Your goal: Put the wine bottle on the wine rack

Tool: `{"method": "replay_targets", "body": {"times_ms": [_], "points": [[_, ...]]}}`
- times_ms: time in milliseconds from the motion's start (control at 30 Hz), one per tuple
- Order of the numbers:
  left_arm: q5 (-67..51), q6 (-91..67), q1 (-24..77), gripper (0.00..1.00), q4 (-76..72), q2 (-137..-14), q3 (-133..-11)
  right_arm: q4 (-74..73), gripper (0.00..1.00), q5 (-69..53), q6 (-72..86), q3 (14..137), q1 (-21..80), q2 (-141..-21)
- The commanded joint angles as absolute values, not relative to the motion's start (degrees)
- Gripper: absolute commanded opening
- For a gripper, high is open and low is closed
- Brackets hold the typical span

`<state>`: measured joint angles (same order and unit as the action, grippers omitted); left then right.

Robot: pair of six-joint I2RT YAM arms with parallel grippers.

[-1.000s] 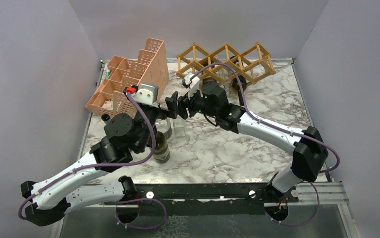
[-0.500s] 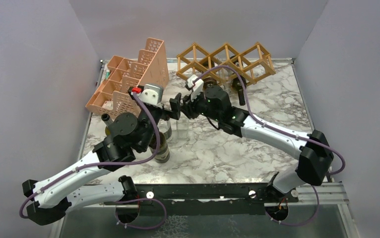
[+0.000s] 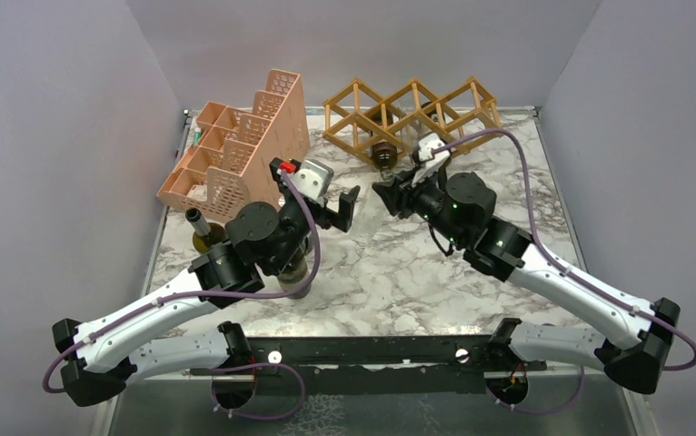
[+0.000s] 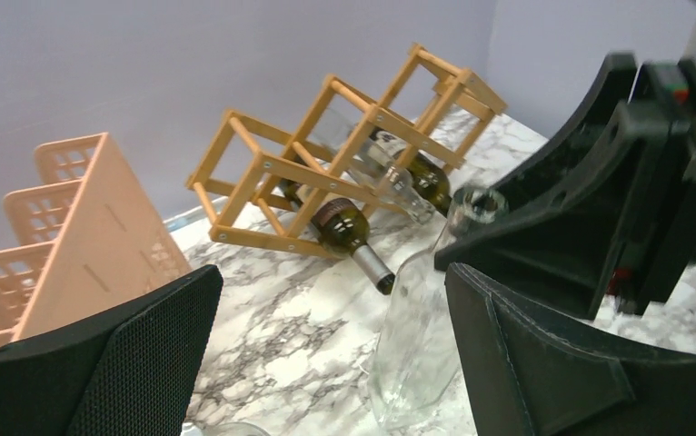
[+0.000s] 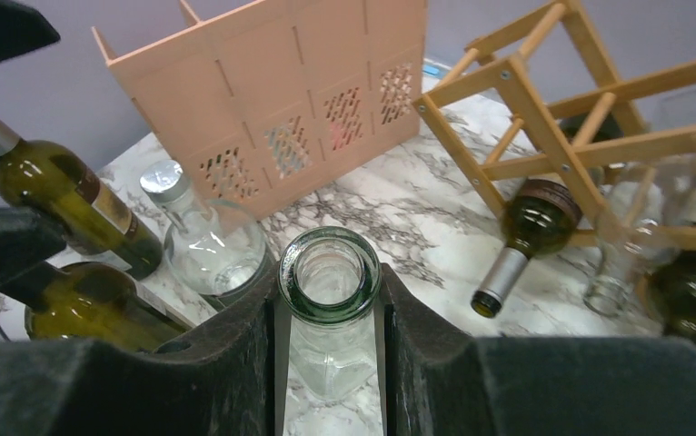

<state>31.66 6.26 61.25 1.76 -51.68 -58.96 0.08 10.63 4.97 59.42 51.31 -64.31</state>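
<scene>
Within right tool (image 5: 329, 320), clear bottle (image 5: 328, 263)

Clear bottle (image 5: 330, 272) body hidden between right hand (image 5: 330, 318) fingers, wine rack (image 5: 590, 118) cut off at frame's edge

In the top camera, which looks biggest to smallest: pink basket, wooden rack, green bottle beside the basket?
1. Pink perforated plastic organizer: biggest.
2. Golden-brown wooden lattice wine rack: second.
3. Dark green glass bottle: smallest.
</scene>
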Motion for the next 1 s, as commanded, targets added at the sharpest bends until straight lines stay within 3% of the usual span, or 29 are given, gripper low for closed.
{"method": "replay_targets", "body": {"times_ms": [0, 300, 567, 967], "points": [[21.36, 6.58, 61.35, 0.99, -0.8, -52.79, -57.14, -3.55, 0.01, 18.95, 8.78, 59.33, 51.59, -58.09], [6.89, 6.47, 61.3, 0.99, -8.36, -58.39, -53.93, -13.86, 0.01, 23.5, 13.45, 62.19, 51.58, -50.72], [-1.53, 1.5, 61.34, 0.99, -26.39, -63.96, -45.41, -20.14, 0.01, 23.48, 15.88, 63.9, 51.59, -46.45], [-16.07, 5.85, 61.35, 0.99, -27.95, -72.1, -46.66, -25.16, 0.01, 8.88, 9.75, 67.51, 51.59, -39.42]]}}
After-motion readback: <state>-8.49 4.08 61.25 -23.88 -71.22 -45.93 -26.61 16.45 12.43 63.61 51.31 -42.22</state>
